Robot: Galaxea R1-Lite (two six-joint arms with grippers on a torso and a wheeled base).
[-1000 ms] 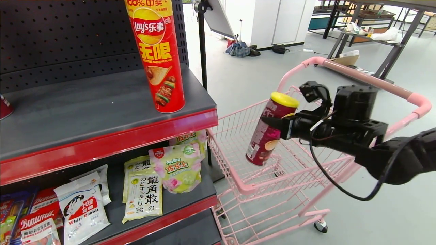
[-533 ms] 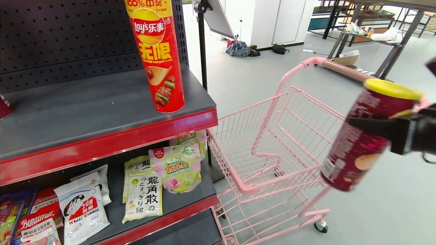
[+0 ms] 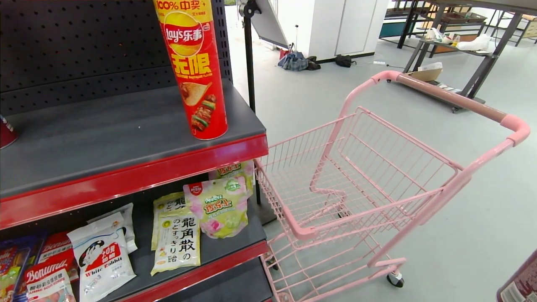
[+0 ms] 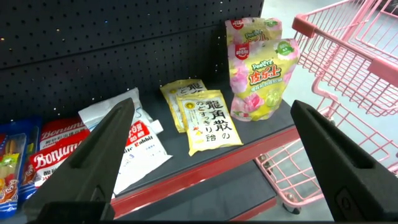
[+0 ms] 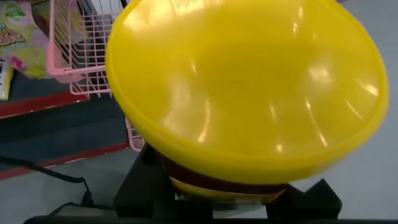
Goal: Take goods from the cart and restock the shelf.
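At near right corner, beside cart (image 3: 444,90): chip can (image 3: 520,280), yellow lid (image 5: 249,81), held clamped in right gripper (image 5: 227,196). Upper shelf (image 3: 105,130) lies well left of can, across cart; bare board left of tall red can (image 3: 197,71). Can's axis judged tilted. Move judged right arm's. Left gripper (image 4: 211,112) spread, nothing held, near lower packets (image 4: 258,74).

A grey floor (image 3: 482,218) runs back to white cabinets (image 3: 335,25) along its far edge. At the cabinets' foot lie a heap of cloth (image 3: 295,61) and, just beside it, a dark bag (image 3: 344,61). A black pole (image 3: 250,63) stands upright on the floor, with a tilted board (image 3: 268,21) at its top. In the far right corner stands a metal-framed counter (image 3: 488,52) bearing a white bag (image 3: 474,43); a flat cardboard piece (image 3: 426,73) lies near its legs.
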